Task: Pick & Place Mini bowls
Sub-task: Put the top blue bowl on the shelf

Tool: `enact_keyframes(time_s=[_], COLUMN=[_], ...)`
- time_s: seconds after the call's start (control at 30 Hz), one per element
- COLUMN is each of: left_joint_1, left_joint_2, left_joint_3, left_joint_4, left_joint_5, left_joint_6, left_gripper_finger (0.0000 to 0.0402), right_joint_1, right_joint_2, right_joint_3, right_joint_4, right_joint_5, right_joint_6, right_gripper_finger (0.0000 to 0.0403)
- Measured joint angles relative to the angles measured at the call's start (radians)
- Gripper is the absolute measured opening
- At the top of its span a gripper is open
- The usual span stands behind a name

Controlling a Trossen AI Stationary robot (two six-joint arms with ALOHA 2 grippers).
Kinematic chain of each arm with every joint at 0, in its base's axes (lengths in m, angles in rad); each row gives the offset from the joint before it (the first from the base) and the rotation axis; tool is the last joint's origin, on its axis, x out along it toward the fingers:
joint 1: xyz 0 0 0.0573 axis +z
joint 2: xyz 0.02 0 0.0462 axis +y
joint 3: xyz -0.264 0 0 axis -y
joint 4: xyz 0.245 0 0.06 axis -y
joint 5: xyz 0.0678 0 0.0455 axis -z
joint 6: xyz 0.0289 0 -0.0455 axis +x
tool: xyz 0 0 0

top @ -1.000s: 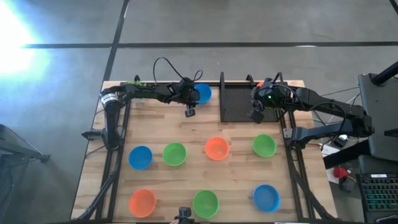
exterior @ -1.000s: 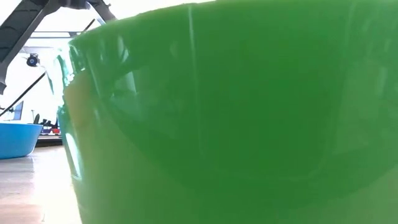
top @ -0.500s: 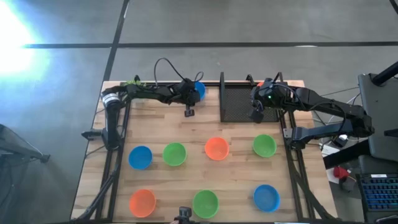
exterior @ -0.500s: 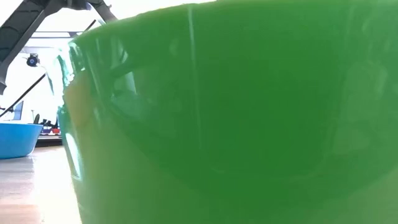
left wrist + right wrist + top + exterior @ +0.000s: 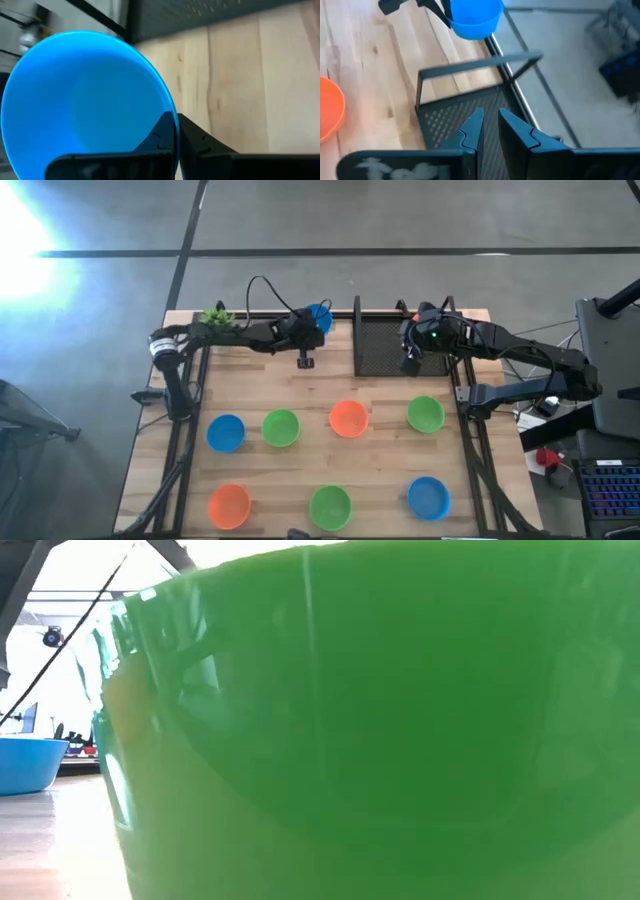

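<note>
The wooden tabletop carried a black mesh tray at its far edge, between the two arms. Seven mini bowls sat upright on the boards in two rows. The middle row, left to right in the high view: a blue bowl, a green bowl, an orange bowl, a second green bowl. The near row: an orange bowl, a green bowl that filled almost the whole low view, and a blue bowl.

The left arm reached along the far edge. The left claw was closed on the rim of another blue mini bowl, pinching the wall between its fingers; this held bowl was tilted and lifted clear of the boards, just beside the tray's left side. A small green plant stood at the far left corner, next to the left arm.

The right claw hung over the tray's right part, fingers nearly together with a narrow gap, holding nothing.
</note>
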Motion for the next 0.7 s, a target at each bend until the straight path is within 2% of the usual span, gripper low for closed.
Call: enact_keyframes(time_s=[0.13, 0.3, 0.53, 0.7], left_joint_1=[-0.07, -0.162, -0.281, -0.345], left_joint_2=[-0.054, -0.107, -0.118, -0.117], left_joint_3=[0.0, 0.0, 0.0, 0.0], left_joint_4=[-0.006, -0.004, -0.004, -0.003], left_joint_5=[-0.108, -0.188, -0.326, -0.398], left_joint_6=[0.045, 0.092, 0.17, 0.183], left_gripper_finger=[0.0001, 0.0001, 0.0, 0.0], right_joint_1=[0.013, 0.043, 0.072, 0.09], right_joint_2=[0.0, 0.0, 0.0, 0.0], right_joint_3=[-0.04, -0.074, -0.108, -0.121], right_joint_4=[0.087, 0.16, 0.306, 0.343], right_joint_5=[-0.042, -0.052, -0.052, -0.052], right_joint_6=[-0.084, -0.099, -0.1, -0.116], right_gripper_finger=[0.0052, 0.0052, 0.0054, 0.0077])
